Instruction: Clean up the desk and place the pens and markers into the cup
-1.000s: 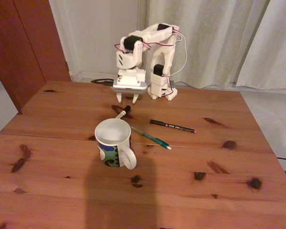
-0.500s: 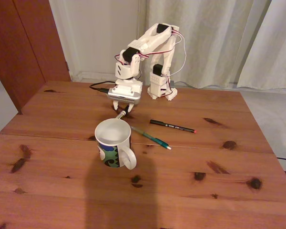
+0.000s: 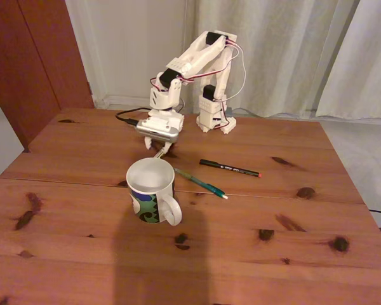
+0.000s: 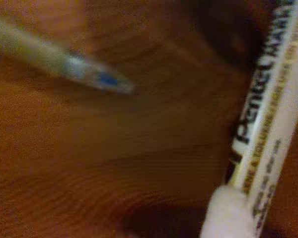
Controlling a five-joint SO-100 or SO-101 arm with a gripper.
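The cup point(image 3: 151, 190), a white mug with a blue-green swirl, stands mid-desk point(image 3: 82, 254) with its handle toward the camera. Just behind it my gripper point(image 3: 159, 148) is lowered to the wood, open, over the white marker point(image 3: 157, 154), of which a short piece shows above the cup's rim. In the blurred wrist view the marker's printed white barrel point(image 4: 273, 114) runs up the right side and a pale pen tip point(image 4: 64, 64) lies at the upper left. The teal-green pen point(image 3: 200, 183) lies right of the cup and the thin black pen point(image 3: 228, 168) lies beyond it.
The arm's base point(image 3: 214, 117) stands at the desk's far edge, before pale curtains point(image 3: 292, 51). A black cable point(image 3: 128, 115) trails left of the gripper. A dark wooden door point(image 3: 32, 57) is at the back left. A seam crosses the planks behind the cup.
The arm has stretched forward and down. The gripper dropped from above the far side of the desk to the marker behind the cup. Cup and pens have not moved.
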